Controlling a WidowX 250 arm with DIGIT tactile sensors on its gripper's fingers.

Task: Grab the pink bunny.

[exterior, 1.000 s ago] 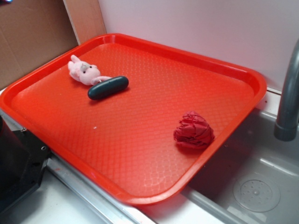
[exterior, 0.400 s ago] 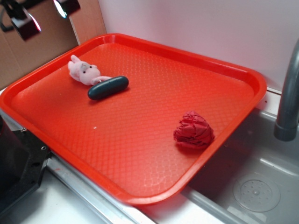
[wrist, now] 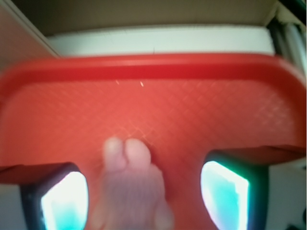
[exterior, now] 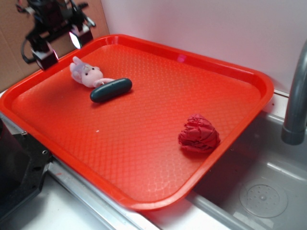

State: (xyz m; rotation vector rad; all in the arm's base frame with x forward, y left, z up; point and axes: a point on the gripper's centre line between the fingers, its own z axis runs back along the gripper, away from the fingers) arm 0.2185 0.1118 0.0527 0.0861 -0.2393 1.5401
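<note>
Fingers (wrist: 225, 203) of your gripper (exterior: 60, 45) are spread wide and hold nothing, hovering over the far left corner of the red tray (exterior: 225, 72). Your wrist view puts the pink bunny (wrist: 132, 191) between them, blurred, with no contact visible. It lies on the tray just below the gripper, and the dark green oblong (exterior: 111, 90) rests against its near side. You'll see the red crumpled ball (exterior: 199, 133) well apart, by the sink (exterior: 268, 191).

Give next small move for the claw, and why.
Probably lower straight down. The claw is open and hovers above the pink bunny; in the wrist view the bunny sits between the two fingers, nearer the left one.
</note>
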